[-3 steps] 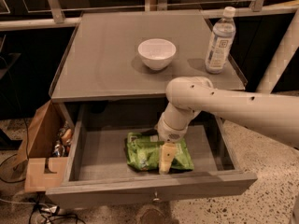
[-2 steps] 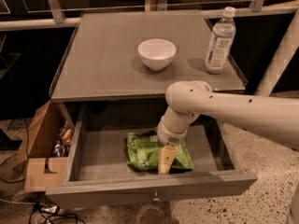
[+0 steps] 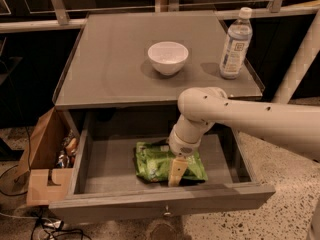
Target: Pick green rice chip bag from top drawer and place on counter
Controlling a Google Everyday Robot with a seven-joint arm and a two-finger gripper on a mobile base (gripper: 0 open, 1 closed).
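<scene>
The top drawer (image 3: pixel 150 204) stands pulled open below the grey counter (image 3: pixel 115 69). The green rice chip bag (image 3: pixel 152 161) lies flat on the drawer floor, right of the middle. My white arm reaches in from the right and bends down into the drawer. My gripper (image 3: pixel 176 173) is low over the bag's right half, near the drawer's front wall, and touches or nearly touches the bag. The wrist hides part of the bag.
A white bowl (image 3: pixel 168 57) and a clear water bottle (image 3: pixel 235 44) stand on the counter. A brown cardboard box (image 3: pixel 42 159) with clutter sits on the floor at the left of the drawer. Speckled floor lies at the right.
</scene>
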